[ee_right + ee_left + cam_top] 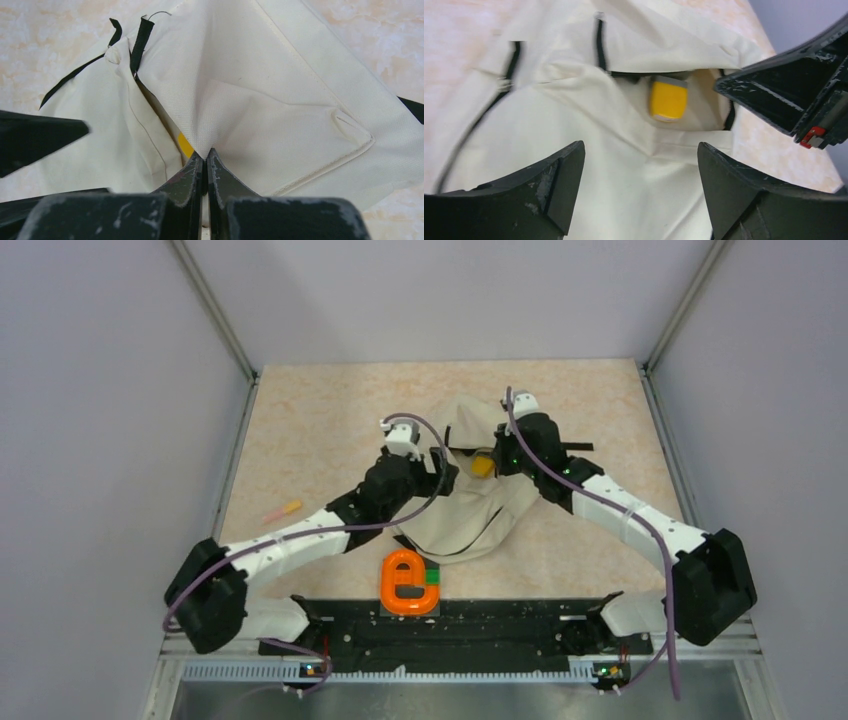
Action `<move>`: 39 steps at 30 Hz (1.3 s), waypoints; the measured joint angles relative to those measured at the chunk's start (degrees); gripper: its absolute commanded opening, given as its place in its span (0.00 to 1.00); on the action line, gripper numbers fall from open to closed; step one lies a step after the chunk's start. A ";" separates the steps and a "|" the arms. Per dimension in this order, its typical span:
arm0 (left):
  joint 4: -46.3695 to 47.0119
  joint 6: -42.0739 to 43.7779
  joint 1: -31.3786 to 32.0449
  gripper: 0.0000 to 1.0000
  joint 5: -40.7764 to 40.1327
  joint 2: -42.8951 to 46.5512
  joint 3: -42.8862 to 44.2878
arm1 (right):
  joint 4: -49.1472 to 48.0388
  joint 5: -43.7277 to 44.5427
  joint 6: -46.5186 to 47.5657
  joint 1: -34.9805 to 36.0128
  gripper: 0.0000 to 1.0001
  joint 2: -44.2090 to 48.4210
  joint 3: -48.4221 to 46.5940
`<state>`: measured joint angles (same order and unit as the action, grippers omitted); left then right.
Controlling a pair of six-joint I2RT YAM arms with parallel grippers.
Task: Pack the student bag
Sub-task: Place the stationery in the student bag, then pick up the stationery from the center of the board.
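The cream student bag (470, 510) lies in the middle of the table with its mouth held open. My right gripper (505, 455) is shut on a fold of the bag's fabric (205, 145) at the mouth's right edge and lifts it. A yellow block (483, 466) with a grey end sits inside the opening; it also shows in the left wrist view (667, 99) and as a sliver in the right wrist view (185, 144). My left gripper (440, 472) is open and empty, just over the bag's left side, jaws wide above the fabric (639, 185).
An orange tape dispenser (405, 583) with a green part (433, 577) stands near the front edge, below the bag. An orange and yellow pen (282, 510) lies at the left of the table. Black straps (575, 447) trail from the bag on the right.
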<state>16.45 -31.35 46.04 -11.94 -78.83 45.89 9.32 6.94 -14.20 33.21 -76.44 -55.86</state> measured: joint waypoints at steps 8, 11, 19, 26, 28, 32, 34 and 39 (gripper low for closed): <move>-22.12 -0.07 -11.47 0.91 -6.60 16.37 -1.86 | -1.88 0.04 -0.02 0.00 0.00 0.81 2.03; -27.15 -2.84 -21.94 0.92 -5.35 18.34 -3.87 | -2.91 -0.17 -0.02 -0.11 0.00 0.92 2.75; -31.69 -13.51 -42.14 0.94 -3.52 22.86 -15.65 | -3.89 -1.27 0.02 -0.31 0.00 0.96 3.08; -27.08 -21.07 -53.16 0.91 -2.58 18.80 -18.47 | -4.76 -2.86 0.02 -0.37 0.00 0.96 3.85; -25.42 -22.29 -55.60 0.89 -2.16 16.17 -18.47 | -5.27 -3.28 0.02 -0.37 0.00 0.96 3.93; -22.84 -23.54 -59.49 0.84 -2.03 10.80 -18.47 | -5.64 -3.98 0.00 -0.39 0.00 0.96 4.24; -21.24 -24.06 -61.05 0.82 -2.23 8.52 -18.16 | -6.19 -4.15 -0.02 -0.39 0.00 0.96 4.50; -17.53 -24.22 -63.71 0.79 -2.19 3.54 -15.78 | -6.38 -4.39 -0.02 -0.37 0.00 0.96 4.50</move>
<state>-1.08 -55.57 -17.67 -14.13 -75.29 30.11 2.94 2.55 -14.22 32.84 -75.48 -51.35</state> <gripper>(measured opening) 0.808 0.009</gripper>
